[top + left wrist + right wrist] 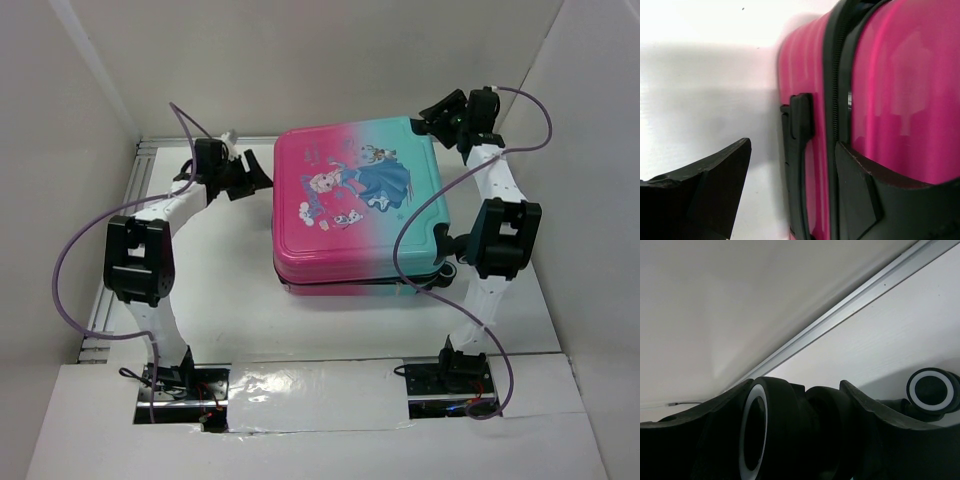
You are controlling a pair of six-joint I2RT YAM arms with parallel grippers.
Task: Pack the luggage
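The luggage (pixel 355 205) lies flat and closed in the middle of the white worktop (pixel 230 290), its pink half toward 9 o'clock and its teal half toward 3. My left end effector (pixel 262 180) sits at the case's 10 o'clock corner, released, with one finger (pixel 890 205) over the pink shell and the other apart from it. My right end effector (pixel 432 115) is at the 1 o'clock corner, its fingers (pixel 880 430) either side of a black wheel (pixel 760 430). I cannot tell whether they clamp it. A second wheel (pixel 932 390) shows nearby.
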